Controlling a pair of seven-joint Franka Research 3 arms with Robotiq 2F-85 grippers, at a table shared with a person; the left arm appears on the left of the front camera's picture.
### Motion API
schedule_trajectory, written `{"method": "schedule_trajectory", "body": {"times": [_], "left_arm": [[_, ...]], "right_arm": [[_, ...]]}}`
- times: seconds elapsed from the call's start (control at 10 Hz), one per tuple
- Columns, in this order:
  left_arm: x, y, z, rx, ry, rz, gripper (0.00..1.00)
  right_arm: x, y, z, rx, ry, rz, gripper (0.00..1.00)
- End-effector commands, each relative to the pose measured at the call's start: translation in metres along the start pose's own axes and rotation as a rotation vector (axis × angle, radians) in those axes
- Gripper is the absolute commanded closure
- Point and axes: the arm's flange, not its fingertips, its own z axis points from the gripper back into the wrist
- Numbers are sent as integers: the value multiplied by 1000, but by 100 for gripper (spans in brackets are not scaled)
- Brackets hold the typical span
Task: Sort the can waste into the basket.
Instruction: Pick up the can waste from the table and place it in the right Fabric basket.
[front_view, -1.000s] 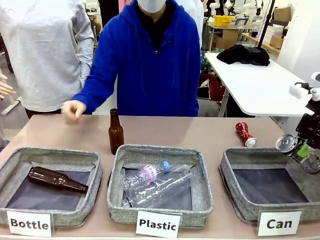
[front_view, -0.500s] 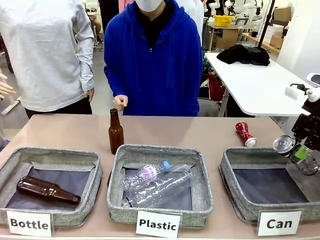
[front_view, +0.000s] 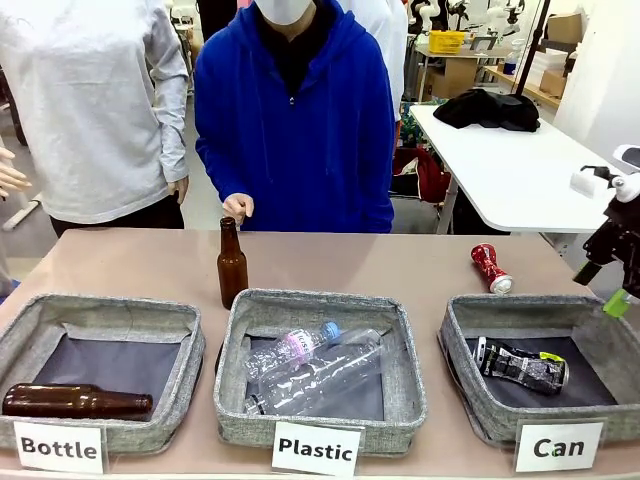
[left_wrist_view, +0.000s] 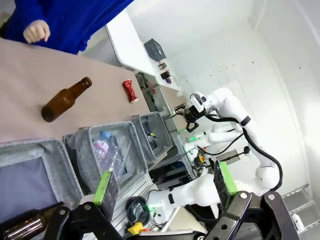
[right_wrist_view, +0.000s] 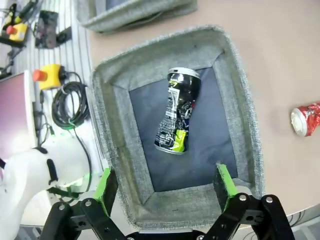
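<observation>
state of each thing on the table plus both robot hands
black can: crushed, lying in Can basket
red can: crushed, lying on table
Can basket: holds black can only
right hand: open, empty, over Can basket
left hand: open, empty
standing brown bottle: upright on table
second brown bottle: lying in Bottle basket
plastic bottles: lying in Plastic basket

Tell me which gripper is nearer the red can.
Right. The right gripper hangs open over the Can basket, which the red can lies just beyond. The left gripper is over by the Bottle basket, with the Plastic basket between.
</observation>
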Motion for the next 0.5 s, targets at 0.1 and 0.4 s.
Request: {"method": "schedule_trajectory", "body": {"times": [0.1,0.4], "left_arm": [[-2,-11,6,10,-11,-35,0],[-2,-11,6,10,-11,-35,0]], "right_arm": [[3,0,7,-52,-199,-95,0],[-3,10,13,102,-568,-288,0]]}}
